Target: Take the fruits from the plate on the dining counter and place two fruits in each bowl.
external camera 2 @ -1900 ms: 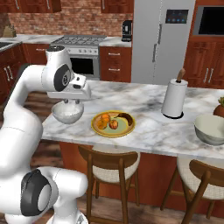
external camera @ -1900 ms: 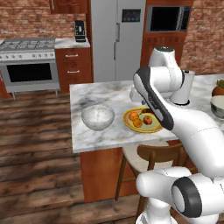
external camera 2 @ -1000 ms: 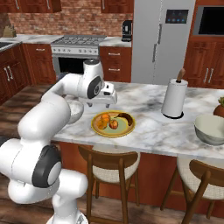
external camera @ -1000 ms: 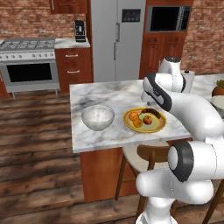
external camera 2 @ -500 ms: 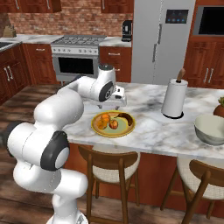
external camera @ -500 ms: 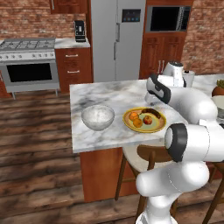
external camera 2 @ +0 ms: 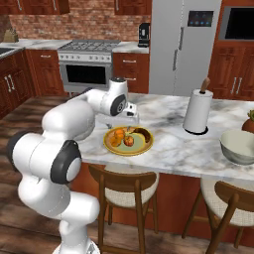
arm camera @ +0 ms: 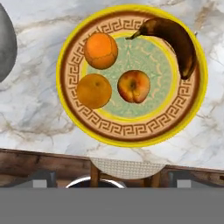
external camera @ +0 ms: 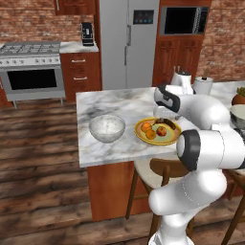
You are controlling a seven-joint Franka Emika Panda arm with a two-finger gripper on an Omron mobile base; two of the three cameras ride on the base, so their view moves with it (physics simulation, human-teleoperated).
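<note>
On the dining counter (external camera: 110,103) lies the yellow plate (arm camera: 131,142) with its fruits: two oranges (arm camera: 101,50) (arm camera: 94,90), a reddish apple (arm camera: 134,86) and a dark brown curved fruit (arm camera: 177,41) along the rim. My gripper (arm camera: 111,179) hangs open straight above the plate, holding nothing. In the left base view the gripper (external camera: 161,115) is over the far side of the plate (external camera: 165,142). The whitish bowl (external camera: 107,128) stands left of the plate. The grey bowl (external camera 2: 240,146) is far along the counter to the right.
A paper towel roll (external camera 2: 197,113) stands upright on the counter behind and right of the plate (external camera 2: 130,153). Wooden stools (external camera 2: 124,186) are tucked under the near edge. A stove, fridge and cabinets line the back wall.
The arm has swung from near the whitish bowl across to above the plate and lowered toward it. The gripper has stayed open. The fruits have not moved.
</note>
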